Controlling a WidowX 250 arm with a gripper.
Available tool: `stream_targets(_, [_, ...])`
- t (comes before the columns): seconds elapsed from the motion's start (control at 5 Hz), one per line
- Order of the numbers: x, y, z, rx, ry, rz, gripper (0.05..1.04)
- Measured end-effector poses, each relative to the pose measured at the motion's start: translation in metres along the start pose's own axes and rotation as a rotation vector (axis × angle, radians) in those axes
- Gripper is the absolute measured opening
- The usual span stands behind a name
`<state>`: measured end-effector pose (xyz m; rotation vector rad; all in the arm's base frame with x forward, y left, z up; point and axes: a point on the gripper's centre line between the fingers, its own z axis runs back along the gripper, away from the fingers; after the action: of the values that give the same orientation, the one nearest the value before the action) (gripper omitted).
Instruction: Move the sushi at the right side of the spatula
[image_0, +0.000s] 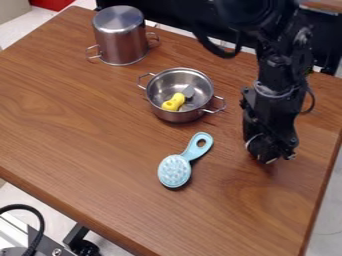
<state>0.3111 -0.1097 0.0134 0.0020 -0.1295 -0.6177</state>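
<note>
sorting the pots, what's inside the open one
The open pot holds a yellow object with a grey flat piece at its upper end. What lies beneath them is covered.

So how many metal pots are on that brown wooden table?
2. A tall, shiny steel pot stands upside down at the upper left of the brown wooden table; a shallower steel pot with two wire handles sits upright near the middle, holding a yellow-and-grey object.
</note>
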Motion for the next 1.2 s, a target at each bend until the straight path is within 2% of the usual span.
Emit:
stream_targets(0.2, [0.004,0.002,-0.001,0.004,0.003,0.006,0.573])
stream_targets(0.4, [0.007,0.005,0.002,0.006,-0.002,0.042,0.872])
stream_targets(0.6, [0.006,0.007,-0.001,-0.001,0.027,0.046,1.008])
stream_targets(0.8, [0.004,0.011,-0.001,0.004,0.031,0.065,1.001])
stream_targets(1.0, [0.002,0.013,0.000,-0.018,0.044,0.083,1.001])
stream_targets(1.2, [0.002,0.016,0.007,-0.023,0.035,0.090,1.001])
